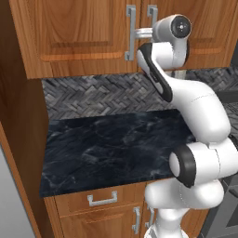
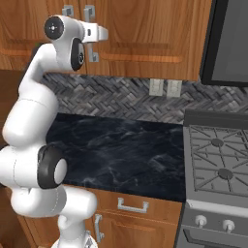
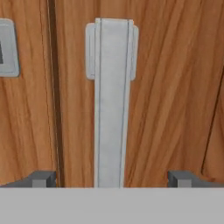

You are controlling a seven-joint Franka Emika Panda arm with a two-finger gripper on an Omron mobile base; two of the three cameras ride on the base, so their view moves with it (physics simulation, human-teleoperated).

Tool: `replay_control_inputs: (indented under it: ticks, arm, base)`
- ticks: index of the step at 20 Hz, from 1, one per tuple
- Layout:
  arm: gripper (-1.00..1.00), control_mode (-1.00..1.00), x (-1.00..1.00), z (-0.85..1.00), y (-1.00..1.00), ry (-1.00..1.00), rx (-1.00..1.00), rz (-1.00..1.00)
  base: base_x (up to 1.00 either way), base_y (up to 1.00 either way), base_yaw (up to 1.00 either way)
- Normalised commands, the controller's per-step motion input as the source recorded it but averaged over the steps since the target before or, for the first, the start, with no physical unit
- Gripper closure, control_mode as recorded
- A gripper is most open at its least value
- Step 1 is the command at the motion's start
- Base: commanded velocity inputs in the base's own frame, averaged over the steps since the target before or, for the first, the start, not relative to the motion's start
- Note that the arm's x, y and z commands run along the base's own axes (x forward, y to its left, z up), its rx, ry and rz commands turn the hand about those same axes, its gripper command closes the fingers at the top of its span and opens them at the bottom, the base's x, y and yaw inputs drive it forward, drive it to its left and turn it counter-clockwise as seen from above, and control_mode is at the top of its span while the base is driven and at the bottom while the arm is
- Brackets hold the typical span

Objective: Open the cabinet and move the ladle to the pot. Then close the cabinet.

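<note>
The reddish-brown wall cabinet hangs above the counter with both doors shut, also seen from the other side. My gripper is raised in front of its paired silver bar handles, near the door seam. In the hand view one bar handle runs straight up between my two fingertips. The gripper is open, with wide gaps on either side of the bar. The ladle is hidden and the pot is out of view.
A black marble counter lies below the cabinet, with base drawers under it. A gas stove stands to the right beneath a dark appliance. A tall wood panel borders the left side.
</note>
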Motion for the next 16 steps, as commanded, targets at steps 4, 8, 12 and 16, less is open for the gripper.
replay_control_inputs:
  ticks: [4, 8, 12, 16]
  arm:
    - [-1.0, -1.0, 0.45, -0.16, 0.0, 0.0, 0.0, 0.0]
    - [-1.0, -1.0, 0.53, -0.08, 0.0, 0.01, 0.0, 0.0]
    - [-1.0, -1.0, 0.47, -0.01, 0.0, 0.05, 0.0, 0.0]
    - [-1.0, -1.0, 0.33, -0.01, 0.0, 0.08, 0.0, 0.0]
  base:
    - [0.0, 0.0, 0.0]
    - [0.0, 0.0, 0.0]
    - [0.0, 0.0, 0.0]
    - [0.0, 0.0, 0.0]
